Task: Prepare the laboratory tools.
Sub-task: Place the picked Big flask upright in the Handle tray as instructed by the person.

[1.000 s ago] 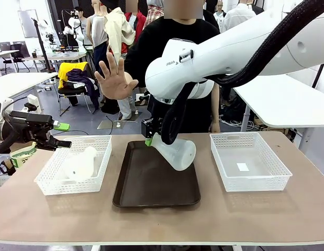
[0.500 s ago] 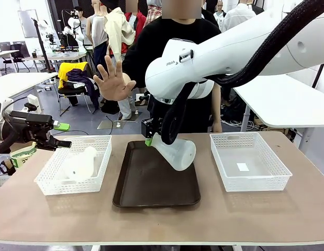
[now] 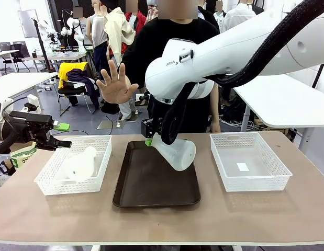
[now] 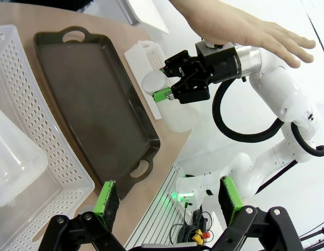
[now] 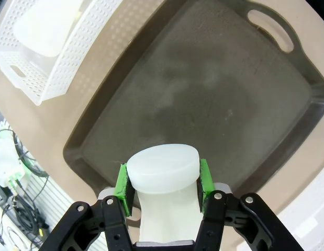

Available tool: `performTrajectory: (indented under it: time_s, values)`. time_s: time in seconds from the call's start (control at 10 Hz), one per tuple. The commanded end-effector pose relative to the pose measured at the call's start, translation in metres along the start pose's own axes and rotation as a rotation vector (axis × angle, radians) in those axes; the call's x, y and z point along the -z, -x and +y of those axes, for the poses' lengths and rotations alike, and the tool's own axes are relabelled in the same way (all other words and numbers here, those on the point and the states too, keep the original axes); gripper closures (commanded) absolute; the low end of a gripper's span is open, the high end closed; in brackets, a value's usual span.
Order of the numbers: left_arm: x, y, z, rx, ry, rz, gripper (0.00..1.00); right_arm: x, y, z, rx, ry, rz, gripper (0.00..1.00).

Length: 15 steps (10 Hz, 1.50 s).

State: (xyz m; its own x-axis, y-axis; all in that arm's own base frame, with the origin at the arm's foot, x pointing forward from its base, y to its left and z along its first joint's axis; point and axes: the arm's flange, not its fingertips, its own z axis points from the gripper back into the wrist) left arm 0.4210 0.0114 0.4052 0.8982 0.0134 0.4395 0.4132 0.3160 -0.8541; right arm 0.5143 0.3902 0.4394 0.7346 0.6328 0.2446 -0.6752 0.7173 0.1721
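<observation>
One frosted white flask [image 3: 177, 151] hangs tilted over the far right part of the dark brown tray [image 3: 146, 193]. My right gripper [image 3: 149, 138] is shut on its neck. In the right wrist view the green pads [image 5: 121, 180] clamp the flask's neck [image 5: 162, 170] above the tray [image 5: 203, 89]. A second flask [image 3: 80, 163] lies on its side in the left mesh basket [image 3: 49, 180]. My left gripper [image 3: 62, 135] hovers open, holding nothing, just past that basket's far left corner. The left wrist view shows its pads [image 4: 107, 201] spread wide around empty space, over the basket [image 4: 25, 104] and tray [image 4: 93, 99].
An empty white mesh basket [image 3: 256, 180] stands right of the tray. A person stands at the far side with an open hand [image 3: 115, 83] raised above the table's far left half. My bulky right arm [image 3: 230, 52] spans the upper right.
The person's raised hand has drifted slightly right and down. Both grippers and the flasks have stayed where they were.
</observation>
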Motion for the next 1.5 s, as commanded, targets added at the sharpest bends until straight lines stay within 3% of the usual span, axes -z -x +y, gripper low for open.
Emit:
performTrajectory:
  time_s: [0.0, 1.4]
  values:
    - [-0.0014, 0.0000, -0.0011, 0.005, 0.009, -0.006, 0.00, -0.0030, 0.0027, 0.0008, -0.002, 0.003, 0.006, 1.00]
    - [-0.0014, 0.0000, -0.0011, 0.005, 0.009, -0.006, 0.00, -0.0030, 0.0027, 0.0008, -0.002, 0.003, 0.006, 1.00]
